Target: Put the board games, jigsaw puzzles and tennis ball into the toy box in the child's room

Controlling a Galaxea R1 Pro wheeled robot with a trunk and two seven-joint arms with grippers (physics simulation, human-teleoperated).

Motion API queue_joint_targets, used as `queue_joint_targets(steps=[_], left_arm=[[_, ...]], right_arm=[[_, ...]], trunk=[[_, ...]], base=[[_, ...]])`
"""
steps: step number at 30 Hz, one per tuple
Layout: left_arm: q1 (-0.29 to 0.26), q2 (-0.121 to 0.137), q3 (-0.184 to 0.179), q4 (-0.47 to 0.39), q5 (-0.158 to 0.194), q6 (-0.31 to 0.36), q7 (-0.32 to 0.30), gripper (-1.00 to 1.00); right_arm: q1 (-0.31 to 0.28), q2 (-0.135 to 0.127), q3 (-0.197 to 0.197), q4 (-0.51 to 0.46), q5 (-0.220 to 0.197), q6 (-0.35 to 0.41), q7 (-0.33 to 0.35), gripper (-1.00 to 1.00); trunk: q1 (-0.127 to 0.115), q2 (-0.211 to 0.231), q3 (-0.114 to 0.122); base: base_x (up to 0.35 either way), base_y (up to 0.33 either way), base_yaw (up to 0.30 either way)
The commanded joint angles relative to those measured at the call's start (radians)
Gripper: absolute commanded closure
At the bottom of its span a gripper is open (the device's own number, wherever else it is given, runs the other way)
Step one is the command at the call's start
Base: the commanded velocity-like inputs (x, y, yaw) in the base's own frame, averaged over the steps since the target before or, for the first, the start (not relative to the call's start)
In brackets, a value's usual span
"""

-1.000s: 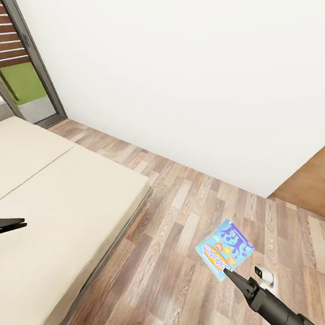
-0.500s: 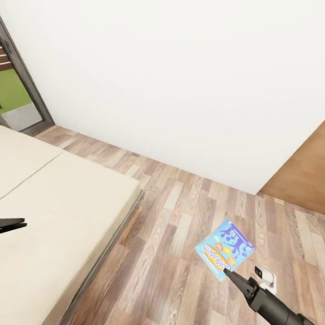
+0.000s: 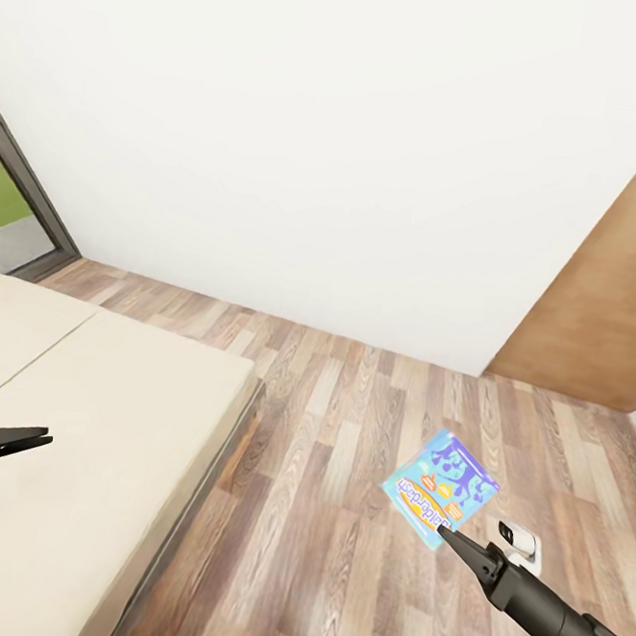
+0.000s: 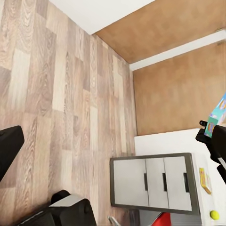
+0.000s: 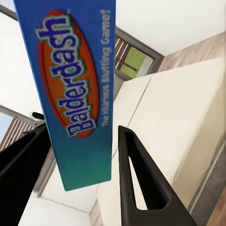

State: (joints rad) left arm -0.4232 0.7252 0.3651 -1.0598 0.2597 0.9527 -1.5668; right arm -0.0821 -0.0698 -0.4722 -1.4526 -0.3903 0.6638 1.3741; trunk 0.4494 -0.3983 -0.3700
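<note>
My right gripper (image 3: 442,531) is shut on the lower edge of a blue board game (image 3: 441,489) lettered Balderdash and holds it upright above the wood floor. In the right wrist view the game box (image 5: 75,84) stands between the two black fingers (image 5: 141,183). Over the bed's near edge, my left gripper (image 3: 18,439) is open and holds nothing; both of its fingers (image 4: 8,149) show in the left wrist view. That view also takes in the table (image 4: 165,141) with white cabinet fronts, the tennis ball (image 4: 214,215) on its top, and a flat yellowish thing (image 4: 205,181) beside the ball.
A cream bed (image 3: 84,452) fills the left side, with wood floor (image 3: 346,436) to its right. Behind stands a white wall. A brown wooden door (image 3: 598,314) is at the right, a glass door frame (image 3: 24,206) at the far left.
The camera has turned right: bed and glass door slid left, and more of the brown door came into view. Both grippers keep their poses, and the game stays held.
</note>
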Motion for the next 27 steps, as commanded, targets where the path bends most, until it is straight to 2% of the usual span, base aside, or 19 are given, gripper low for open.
queue_joint_targets(steps=[1,27], left_arm=[[0.0,0.0,0.0,0.0,0.0,0.011,-0.004,-1.0],[0.0,0.0,0.0,0.0,0.0,0.011,-0.004,-1.0]], right_arm=[[-0.001,0.0,0.0,0.0,-0.002,0.01,0.002,1.0],[-0.001,0.0,0.0,0.0,-0.002,0.01,0.002,1.0]], trunk=[[0.001,-0.002,0.0],[0.001,-0.002,0.041]], base=[[0.0,0.0,-0.157],[0.0,0.0,-0.157]])
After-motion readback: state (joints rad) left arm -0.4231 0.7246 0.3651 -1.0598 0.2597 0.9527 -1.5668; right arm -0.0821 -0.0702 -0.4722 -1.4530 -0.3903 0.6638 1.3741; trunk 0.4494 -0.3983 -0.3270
